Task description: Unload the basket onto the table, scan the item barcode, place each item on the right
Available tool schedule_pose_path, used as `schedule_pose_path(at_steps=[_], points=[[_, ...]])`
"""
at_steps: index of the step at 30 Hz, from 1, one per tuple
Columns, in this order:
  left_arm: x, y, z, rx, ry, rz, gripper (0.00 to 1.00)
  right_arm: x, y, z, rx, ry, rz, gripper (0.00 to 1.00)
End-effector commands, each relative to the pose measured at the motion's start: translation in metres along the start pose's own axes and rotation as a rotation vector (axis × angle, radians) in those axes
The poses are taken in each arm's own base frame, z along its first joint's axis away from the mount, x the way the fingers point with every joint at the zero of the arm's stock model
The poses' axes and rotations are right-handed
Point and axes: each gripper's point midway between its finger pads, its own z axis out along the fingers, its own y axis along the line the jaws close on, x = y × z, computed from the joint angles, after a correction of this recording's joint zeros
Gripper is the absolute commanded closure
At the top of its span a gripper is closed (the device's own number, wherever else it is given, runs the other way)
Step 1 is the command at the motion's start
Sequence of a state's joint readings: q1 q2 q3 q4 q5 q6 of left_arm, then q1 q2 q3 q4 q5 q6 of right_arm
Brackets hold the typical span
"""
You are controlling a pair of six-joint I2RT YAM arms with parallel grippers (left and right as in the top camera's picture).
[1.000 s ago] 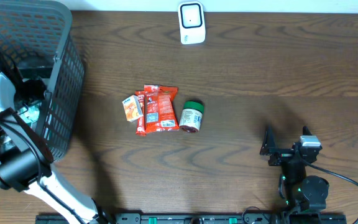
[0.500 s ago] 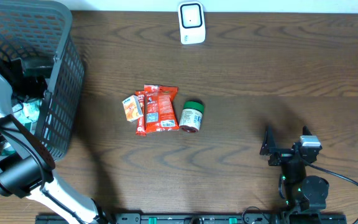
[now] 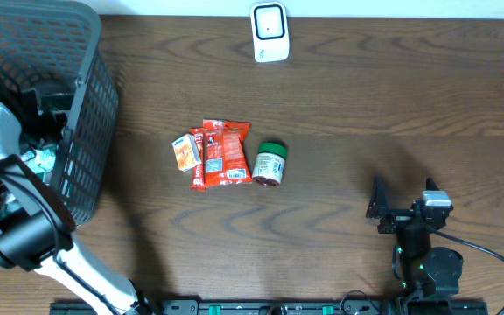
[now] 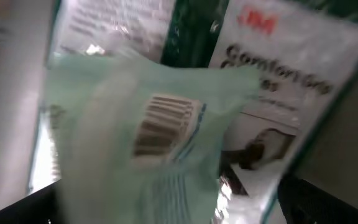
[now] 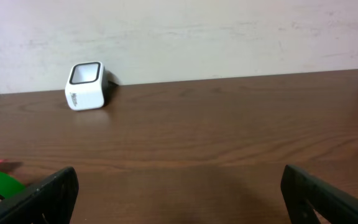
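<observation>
My left gripper reaches down inside the grey mesh basket at the left. In the left wrist view its dark fingers stand wide apart at the bottom corners, open. A blurred pale green packet with a barcode fills the space between them. Whether the fingers touch it I cannot tell. Behind it lies a white 3M package. The white scanner stands at the table's far edge and also shows as the scanner in the right wrist view. My right gripper rests open and empty at the front right.
In the middle of the table lie a small orange box, red snack packets and a green-lidded jar on its side. The basket's tall walls surround my left arm. A pale wall rises behind the table.
My left arm has shifted slightly inside the basket, down and then back up. The right arm and the items on the table have not moved.
</observation>
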State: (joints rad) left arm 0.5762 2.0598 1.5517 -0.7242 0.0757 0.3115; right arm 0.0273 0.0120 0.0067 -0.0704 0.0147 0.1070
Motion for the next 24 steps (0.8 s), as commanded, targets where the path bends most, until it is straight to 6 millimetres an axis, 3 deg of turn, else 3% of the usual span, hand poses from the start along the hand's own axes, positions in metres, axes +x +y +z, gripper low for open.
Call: schedule_pose_path(at_steps=[1,4,13,21,23,24], points=[[0.016,-0.011,0.025,0.067,0.061,0.051,0.02,0.0,-0.002,0.0,0.009,0.0,0.012,0.01],[0.019,-0.02,0.033,0.122,0.07,0.079,0.02,0.0,-0.002,0.0,0.009,0.0,0.012,0.01],[0.021,-0.018,0.045,0.117,0.083,0.088,0.03,0.0,-0.002,0.0,0.009,0.0,0.012,0.01],[0.027,-0.02,0.051,0.119,0.088,0.086,0.38,0.0,-0.002,0.0,0.009,0.0,0.012,0.01],[0.027,-0.02,0.051,0.119,0.09,0.076,0.64,0.0,-0.002,0.0,0.009,0.0,0.012,0.01],[0.026,-0.02,0.051,0.119,0.089,0.057,0.81,0.001,-0.002,0.0,0.009,0.0,0.012,0.01]])
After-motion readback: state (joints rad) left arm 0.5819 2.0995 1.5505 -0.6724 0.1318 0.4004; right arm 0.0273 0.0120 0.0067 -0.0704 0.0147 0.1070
